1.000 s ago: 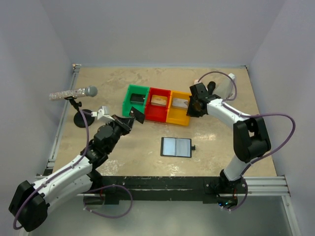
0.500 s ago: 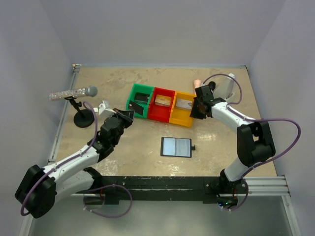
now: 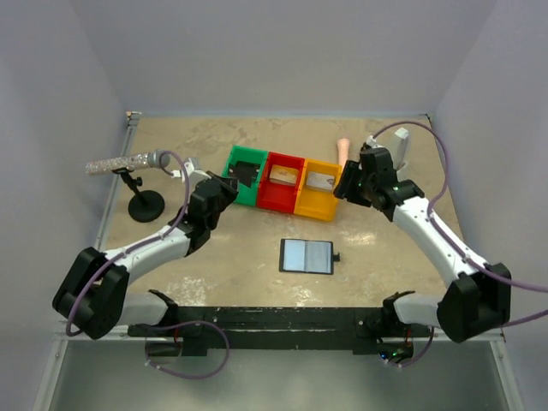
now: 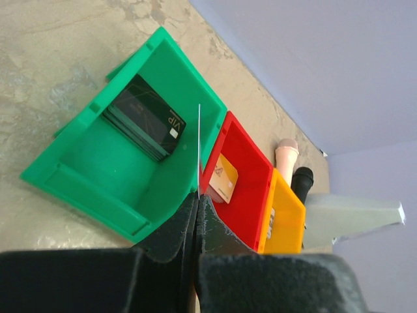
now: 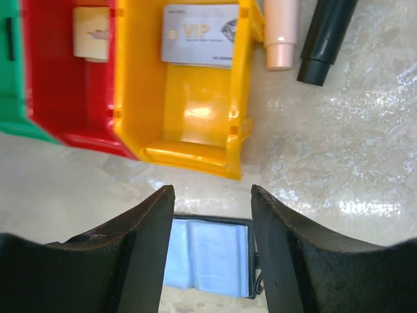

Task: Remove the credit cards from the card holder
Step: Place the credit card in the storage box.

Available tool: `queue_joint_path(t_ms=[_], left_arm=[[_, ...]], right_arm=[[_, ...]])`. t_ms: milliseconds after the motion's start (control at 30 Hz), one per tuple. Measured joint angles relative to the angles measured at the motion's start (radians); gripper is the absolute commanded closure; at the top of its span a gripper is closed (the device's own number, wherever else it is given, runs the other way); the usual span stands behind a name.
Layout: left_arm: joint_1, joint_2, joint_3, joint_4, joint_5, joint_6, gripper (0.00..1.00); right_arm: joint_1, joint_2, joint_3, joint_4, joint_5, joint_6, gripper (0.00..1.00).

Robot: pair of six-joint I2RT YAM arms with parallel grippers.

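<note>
The card holder (image 3: pixel 306 255) lies open on the table, pale blue faces up; it also shows between the fingers in the right wrist view (image 5: pixel 208 257). My left gripper (image 3: pixel 229 187) is shut on a thin card (image 4: pixel 198 143), seen edge-on, above the green bin (image 4: pixel 98 163). A dark card (image 4: pixel 143 117) lies in that bin. A tan card (image 5: pixel 91 32) lies in the red bin (image 3: pixel 276 199). A silvery grey card (image 5: pixel 199 34) lies in the yellow bin (image 3: pixel 310 205). My right gripper (image 3: pixel 344 188) is open and empty just right of the yellow bin, above the table (image 5: pixel 212 195).
A microphone (image 3: pixel 128 163) on a round stand is at the left. A pink tube (image 5: pixel 281 32) and a black marker (image 5: pixel 326 39) lie right of the yellow bin. A white object (image 3: pixel 401 145) stands at the back right.
My left gripper has moved back with the card, to over the green bin. My right gripper has drawn back slightly right of the yellow bin.
</note>
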State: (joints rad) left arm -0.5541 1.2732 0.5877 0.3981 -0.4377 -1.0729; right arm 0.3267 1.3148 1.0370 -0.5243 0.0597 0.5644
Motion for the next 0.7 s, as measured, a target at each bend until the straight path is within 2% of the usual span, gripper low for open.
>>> queue_joint_path(t_ms=[167,300,467,700], left_arm=[[0.045,0.106,0.078,0.005,0.024,0.011,1.00],[0.091,0.187,0.107,0.012,0.098,0.009,1.00],[0.137,0.276,0.128,0.035,0.194,-0.005,1.00],[0.141,0.352,0.176,0.072,0.230,-0.028,1.00]], right_arm=[[0.069,-0.179,-0.050,0.001,-0.016,0.000,0.46],[0.131,-0.291,-0.121,-0.006,-0.072,0.000,0.47],[0.138,-0.404,-0.219,-0.022,-0.134,-0.007,0.46],[0.138,-0.564,-0.287,-0.057,-0.167,-0.008,0.47]])
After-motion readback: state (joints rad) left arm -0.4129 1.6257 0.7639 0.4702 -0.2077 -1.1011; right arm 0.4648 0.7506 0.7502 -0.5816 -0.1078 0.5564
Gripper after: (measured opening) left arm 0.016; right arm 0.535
